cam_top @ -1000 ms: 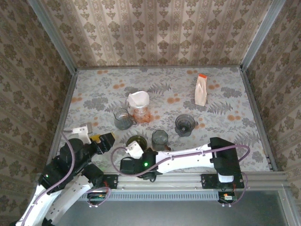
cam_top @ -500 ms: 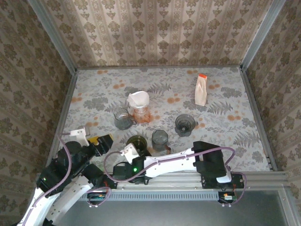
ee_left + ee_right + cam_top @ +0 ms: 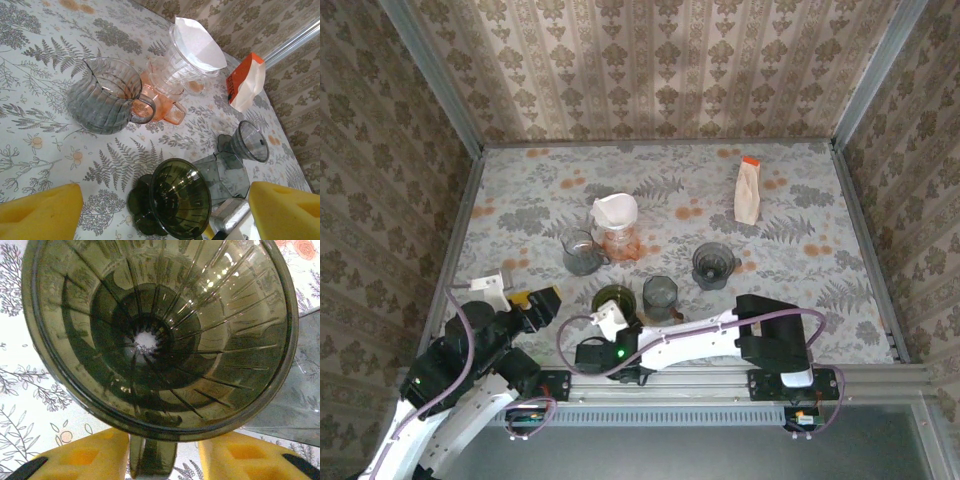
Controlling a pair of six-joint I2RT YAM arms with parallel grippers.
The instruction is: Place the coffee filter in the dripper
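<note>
The white paper coffee filter (image 3: 615,209) (image 3: 198,42) sits in a clear cone on a pink carafe at mid table. A dark green dripper (image 3: 611,299) (image 3: 181,203) (image 3: 155,335) stands on the table nearer the arms. My right gripper (image 3: 609,321) (image 3: 162,460) is right in front of it, with the dripper's handle (image 3: 151,457) between its yellow pads. The left pad is against the handle and a gap shows on the right. My left gripper (image 3: 536,299) (image 3: 162,202) hovers open to the left of the green dripper, holding nothing.
A ribbed grey glass pitcher (image 3: 581,253) (image 3: 103,100) stands left of the carafe. A grey cup (image 3: 660,294) (image 3: 226,175) is just right of the green dripper, and a grey dripper (image 3: 713,264) (image 3: 251,142) beyond it. A white bag with an orange top (image 3: 747,190) stands far right.
My right gripper's jaws have narrowed around the green dripper's handle, after the arm came down a little. The left arm has barely moved.
</note>
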